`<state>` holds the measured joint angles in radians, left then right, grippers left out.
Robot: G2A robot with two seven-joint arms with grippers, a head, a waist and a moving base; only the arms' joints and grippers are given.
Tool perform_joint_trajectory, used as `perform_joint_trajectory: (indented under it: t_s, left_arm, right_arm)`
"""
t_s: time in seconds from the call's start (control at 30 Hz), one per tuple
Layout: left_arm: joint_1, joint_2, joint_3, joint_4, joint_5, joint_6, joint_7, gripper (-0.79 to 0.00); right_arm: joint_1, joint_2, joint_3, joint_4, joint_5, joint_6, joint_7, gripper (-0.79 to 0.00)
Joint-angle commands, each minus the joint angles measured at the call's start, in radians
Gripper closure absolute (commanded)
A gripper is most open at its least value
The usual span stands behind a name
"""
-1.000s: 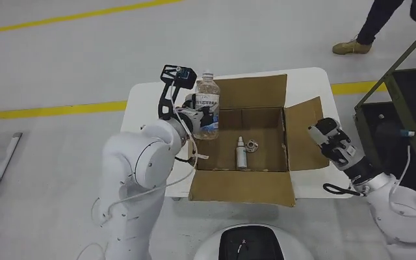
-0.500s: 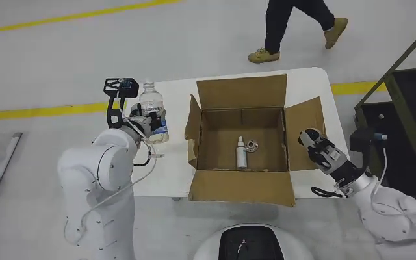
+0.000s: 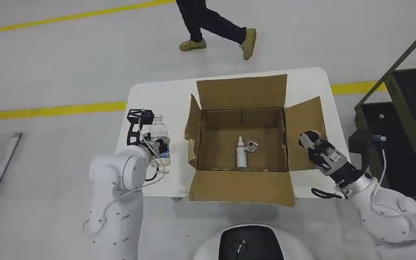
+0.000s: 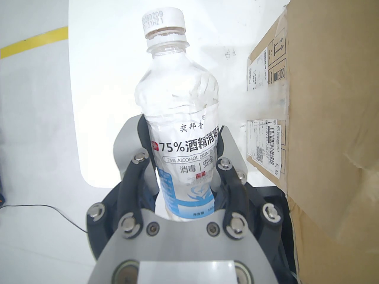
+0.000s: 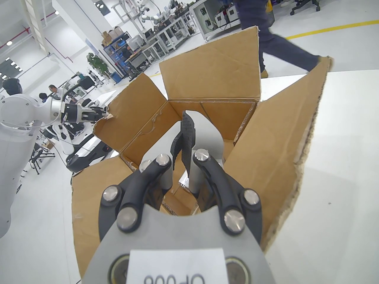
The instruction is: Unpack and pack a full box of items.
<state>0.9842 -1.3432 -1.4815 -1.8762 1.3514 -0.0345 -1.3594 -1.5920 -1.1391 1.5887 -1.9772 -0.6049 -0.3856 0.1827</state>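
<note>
Clear bottle point(image 4: 180, 110) sits gripped in the left hand point(image 4: 183, 138).

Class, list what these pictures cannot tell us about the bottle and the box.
Bottle base: left wrist view, hidden by left gripper; contact with table unclear.
Grey item in box: top view, too small to identify.
Box floor: right wrist view, blocked by right gripper.

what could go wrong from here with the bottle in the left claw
1. The left claw grips the bottle around its label. The thin wall looks dented, so it could slip or tilt on set-down.
2. It is near the edge of the table. Released there, it might topple off.
3. A flap of the box stands close beside it, and a swing could snag it.
</note>
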Motion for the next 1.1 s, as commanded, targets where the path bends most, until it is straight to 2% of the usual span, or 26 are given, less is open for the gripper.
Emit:
perform_joint_trajectory:
  t_s: [0.0,0.4,0.47,0.63,1.07]
  left_arm:
    - [0.0,0.0,0.0,0.0,0.002,0.0,-0.001,0.0]
    - [0.0,0.0,0.0,0.0,0.002,0.0,-0.001,0.0]
    - [0.015,0.002,-0.001,0.011,0.017,-0.009,0.029,0.0]
    - [0.019,0.009,-0.008,0.081,0.073,-0.011,0.043,0.0]
    - [-0.004,0.02,-0.006,0.316,0.144,-0.044,0.171,0.0]
  right_arm:
    - [-0.001,0.0,0.002,0.003,0.002,-0.002,0.001,0.0]
    - [-0.015,0.0,0.017,0.027,0.023,-0.02,-0.002,0.0]
    - [-0.016,0.001,0.018,0.026,0.023,-0.023,0.001,0.0]
    - [-0.018,0.001,0.02,0.023,0.026,-0.028,0.009,0.0]
    - [0.006,0.002,0.009,0.023,0.025,-0.022,0.037,0.0]
